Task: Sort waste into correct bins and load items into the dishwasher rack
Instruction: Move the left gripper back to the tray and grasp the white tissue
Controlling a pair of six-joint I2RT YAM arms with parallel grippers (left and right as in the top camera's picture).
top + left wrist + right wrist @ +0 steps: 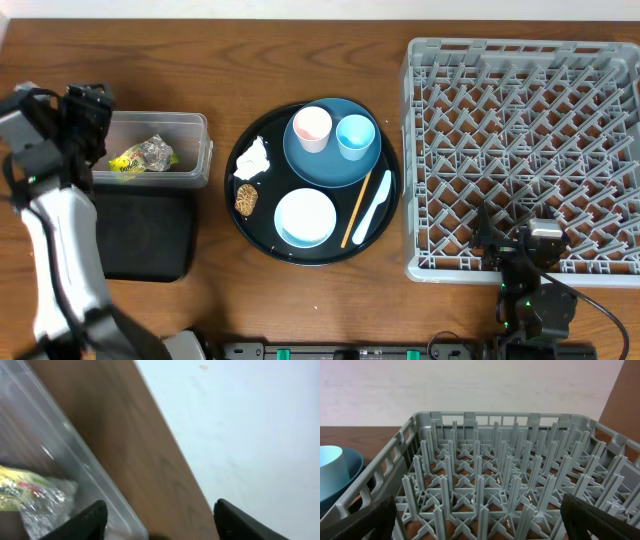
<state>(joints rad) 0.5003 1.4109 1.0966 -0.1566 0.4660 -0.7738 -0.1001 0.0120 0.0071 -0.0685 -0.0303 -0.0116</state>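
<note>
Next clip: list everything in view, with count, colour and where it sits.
dishwasher rack: 1, grey, table's right side
round tray: 1, black, centre
plate: 1, dark blue, on round tray, far side
pink cup: 1, on plate
light blue cup: 1, on plate
bowl: 1, white, round tray, near side
chopstick: 1, wooden, right of bowl
knife: 1, white, beside chopstick
crumpled paper: 1, white, round tray's left
food lump: 1, brown, near paper
tub: 1, clear, left
foil ball: 1, silver, in tub
wrapper: 1, yellow-green, in tub
shallow tray: 1, black, beside tub
left gripper: 1, black, open, by tub
right gripper: 1, black, open, at rack's near edge
</note>
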